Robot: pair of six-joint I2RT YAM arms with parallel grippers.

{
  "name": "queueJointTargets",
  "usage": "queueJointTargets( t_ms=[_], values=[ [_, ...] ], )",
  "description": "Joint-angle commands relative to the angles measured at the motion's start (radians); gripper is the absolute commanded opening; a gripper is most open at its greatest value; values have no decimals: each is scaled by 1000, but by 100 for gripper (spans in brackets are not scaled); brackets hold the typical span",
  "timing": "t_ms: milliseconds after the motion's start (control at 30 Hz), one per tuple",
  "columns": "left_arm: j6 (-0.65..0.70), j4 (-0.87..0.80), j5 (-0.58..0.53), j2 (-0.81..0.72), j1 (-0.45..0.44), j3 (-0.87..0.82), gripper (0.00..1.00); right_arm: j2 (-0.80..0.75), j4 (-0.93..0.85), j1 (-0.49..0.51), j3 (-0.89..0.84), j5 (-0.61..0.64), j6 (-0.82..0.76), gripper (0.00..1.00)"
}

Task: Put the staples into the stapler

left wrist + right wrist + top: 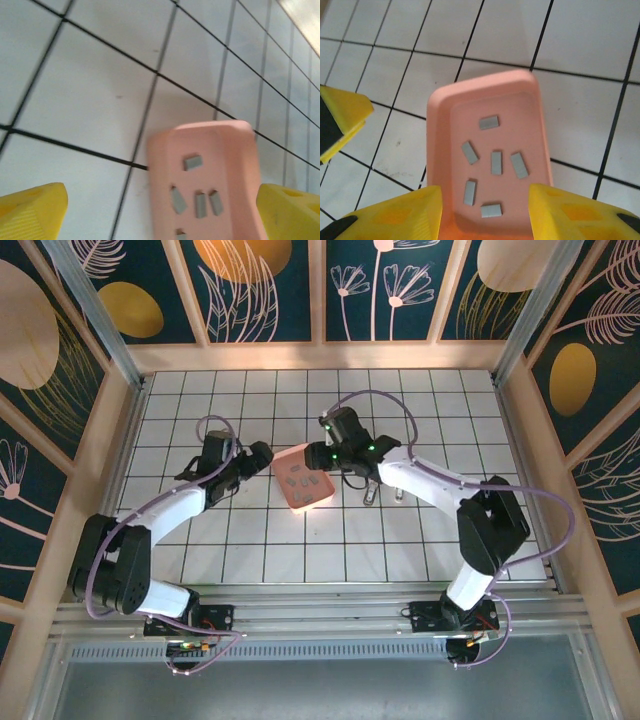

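1. Straddling the near end of the pink tray (490, 100), the right gripper (485, 200) had its jaws part open, with one yellow finger (395, 215) at each side wall. Whether they touched the rim could not be told.
2. Six staples (496, 162), small grey strips, lay loose on the tray floor just ahead of and between the right jaws, pointing different ways. None was gripped.
3. The left gripper (161, 200) was released, its jaws far apart and holding nothing. The tray (235, 150) sat ahead of them, close to the right-hand finger (290, 210) and well clear of the other.
4. From the left wrist, several staples (193, 162) showed on the tray between the jaws, nearer the right-hand finger.
5. Seen from above, the two grippers, left (265, 455) and right (318, 455), flanked the tray (303, 480) on the white tiled table (250, 540).
6. The stapler (371, 497) lay on the table outside both pairs of jaws, behind the right jaws and beside the right arm (430, 485). It was apart from the tray and too small for detail.
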Motion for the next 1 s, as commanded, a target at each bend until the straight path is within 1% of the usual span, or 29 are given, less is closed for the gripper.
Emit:
queueJointTargets(
  t_ms=[0, 67, 100, 200, 400, 567, 667, 800, 967],
  values=[
    [-37, 61, -37, -33, 23, -40, 97, 54, -100, 27, 78, 30, 48, 48],
    [-46, 76, -37, -39, 33, -53, 97, 91, -138, 36, 116, 17, 51, 46],
    [-50, 82, -37, -39, 35, -59, 97, 114, -158, 39, 139, 1, 53, 42],
    [-70, 91, -29, -40, 41, -75, 98, 181, -215, 40, 208, -71, 40, 34],
    [-123, 124, -4, -29, 52, -134, 98, 320, -381, 58, 380, -16, 32, 34],
    [-142, 109, -30, -50, 71, -168, 98, 438, -495, 68, 511, 20, 12, 33],
    [-145, 100, -25, -59, 90, -189, 99, 493, -551, 71, 579, 46, 6, 33],
    [-150, 107, -21, -74, 112, -214, 99, 539, -569, 71, 619, 44, 6, 33],
    [-143, 110, -18, -83, 121, -223, 99, 571, -566, 69, 618, 42, 13, 33]
  ],
)
